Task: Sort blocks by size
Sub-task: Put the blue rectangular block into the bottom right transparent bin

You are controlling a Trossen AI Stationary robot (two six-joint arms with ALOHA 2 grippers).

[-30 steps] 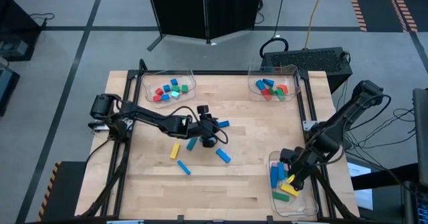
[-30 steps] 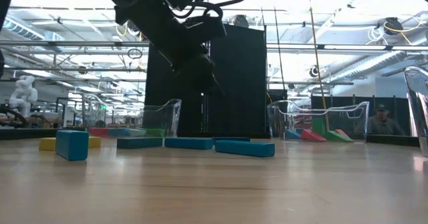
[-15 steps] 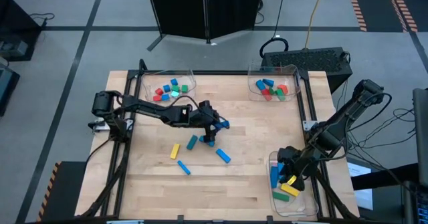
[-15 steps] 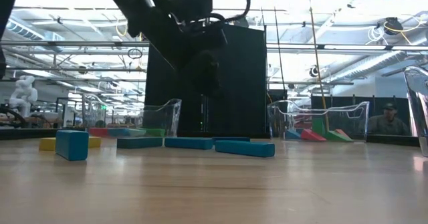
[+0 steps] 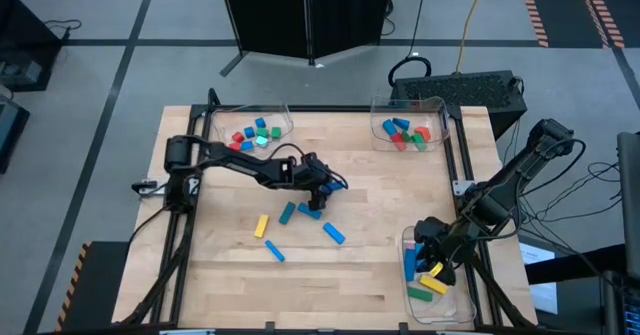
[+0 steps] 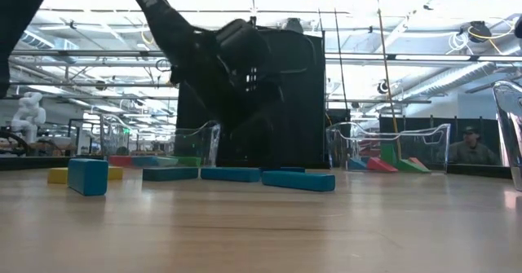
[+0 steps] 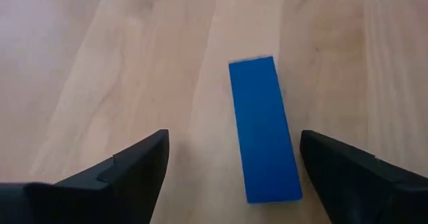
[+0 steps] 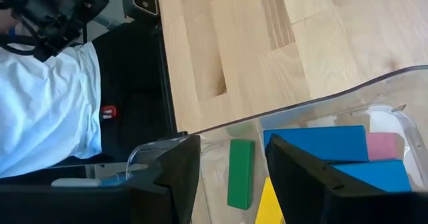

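Left gripper [image 5: 322, 187] positioned over the middle of the table [image 5: 380, 275], jaws spread wide and holding nothing; in the left wrist view, both dark fingers [image 7: 127, 167] flank a blue bar [image 7: 262, 129] lying flat on the wood, touched by neither finger. Same blue bar [image 5: 334, 185] seen from above just beside the gripper's tip. Five further loose blocks near it on the table: a teal bar [image 5: 288, 212], a yellow bar [image 5: 261, 225], two blue bars [image 5: 334, 232] and a smaller blue bar [image 5: 274, 250]. Right gripper [image 5: 437, 258] low over the clear tray [image 5: 408, 237] at the near right corner, jaws partly apart with nothing between them. Inside that tray, per the right wrist view: a green bar [image 8: 240, 172], a long blue block [image 8: 317, 142], a pink block [image 8: 382, 146] and a yellow piece [image 8: 270, 204] partly hidden behind one finger [image 8: 304, 177]. Two more clear trays along the far edge: far-left tray [image 5: 284, 112] with small red, blue, green and teal cubes; far-right tray [image 5: 440, 105] with somewhat larger red, blue and green pieces. Low view: blue cube-like block [image 6: 88, 176] nearest the camera, left arm looming dark above the row of bars.
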